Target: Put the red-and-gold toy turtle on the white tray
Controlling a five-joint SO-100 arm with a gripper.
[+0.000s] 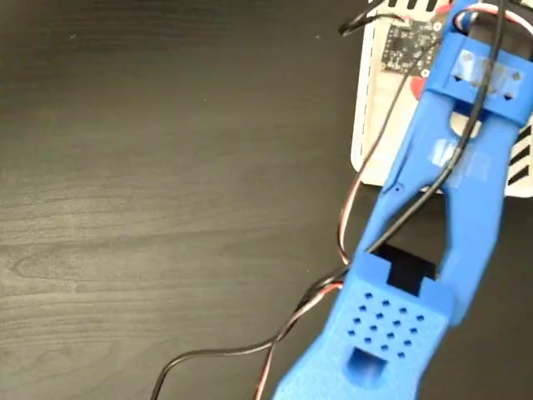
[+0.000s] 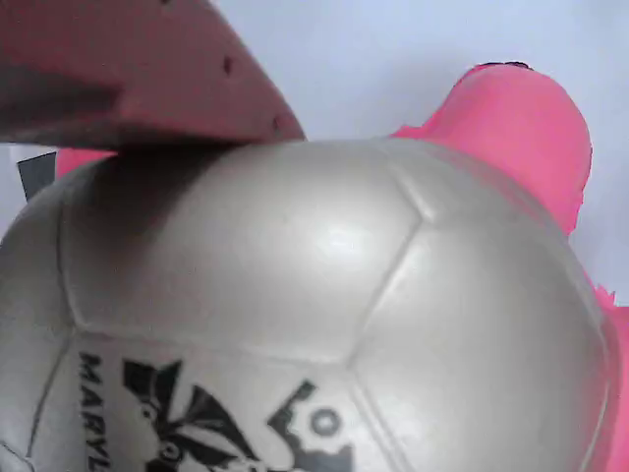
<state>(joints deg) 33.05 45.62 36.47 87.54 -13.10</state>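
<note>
The turtle [image 2: 324, 324] is filling the wrist view, its domed shell with a black logo right up against the lens, red head poking out at the upper right over a white ground. One end effector finger [image 2: 147, 74] is pressing on the shell's top left, so I judge the end effector [image 1: 416, 71] is gripping the turtle, though the other finger is hidden. In the fixed view the blue arm [image 1: 433, 225] is reaching to the far right over the tray [image 1: 371, 125] on the dark worktop [image 1: 150, 192]. It looks like the placing step; next, lowering if needed and letting go.
</note>
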